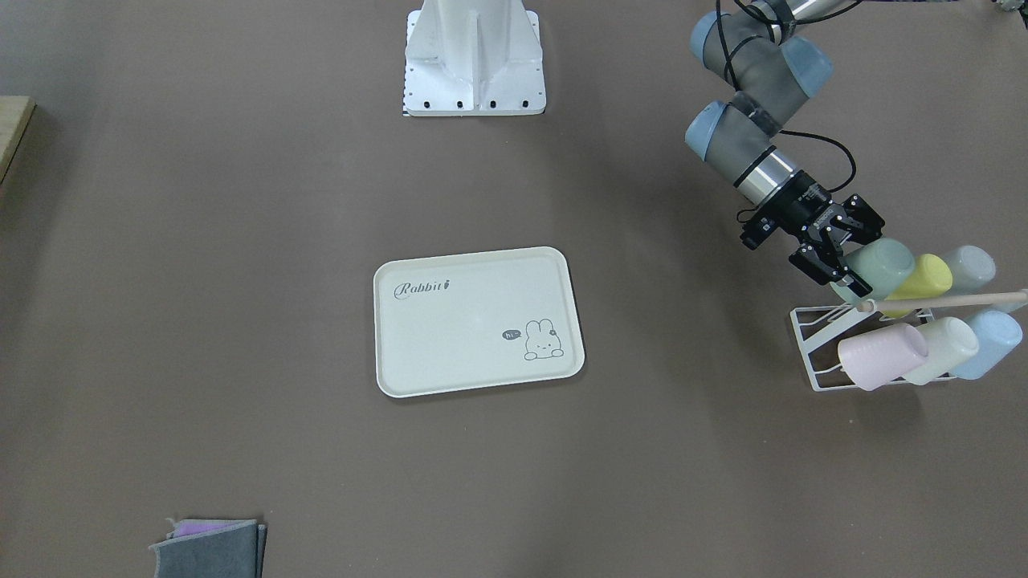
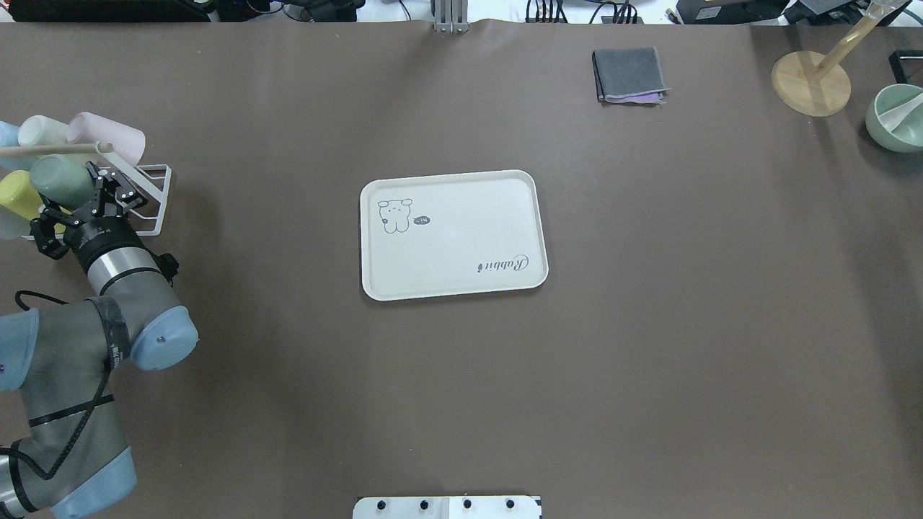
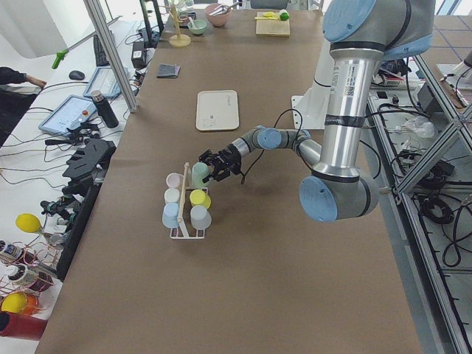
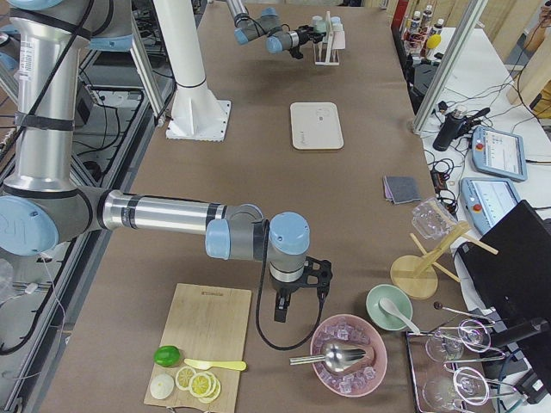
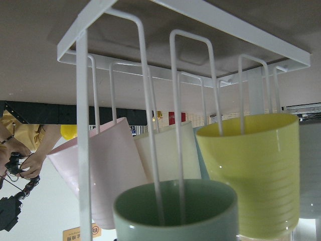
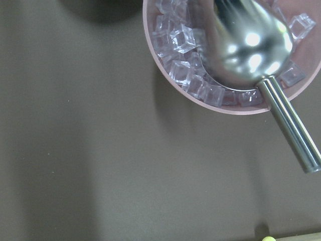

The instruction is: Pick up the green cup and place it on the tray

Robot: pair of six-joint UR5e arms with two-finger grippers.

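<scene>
The green cup (image 1: 883,266) hangs tilted on a white wire rack (image 1: 811,345) at the table's end on my left side, and shows in the overhead view (image 2: 61,180). In the left wrist view its rim (image 5: 175,211) fills the bottom centre, very close. My left gripper (image 1: 859,253) is closed on the cup, with one finger on each side of the cup's mouth end. The cream tray (image 1: 474,321) with the rabbit drawing lies flat and bare at mid-table (image 2: 454,238). My right gripper (image 4: 297,305) hangs far off over the table by a pink ice bowl (image 6: 230,50); it is open.
Pink (image 1: 879,357), cream-green (image 1: 944,349), blue (image 1: 992,341), yellow (image 1: 923,281) and grey-blue (image 1: 968,265) cups crowd the rack under a wooden handle (image 1: 948,301). A folded grey cloth (image 2: 627,76), a wooden stand (image 2: 811,83) and a green bowl (image 2: 894,115) sit at the far side.
</scene>
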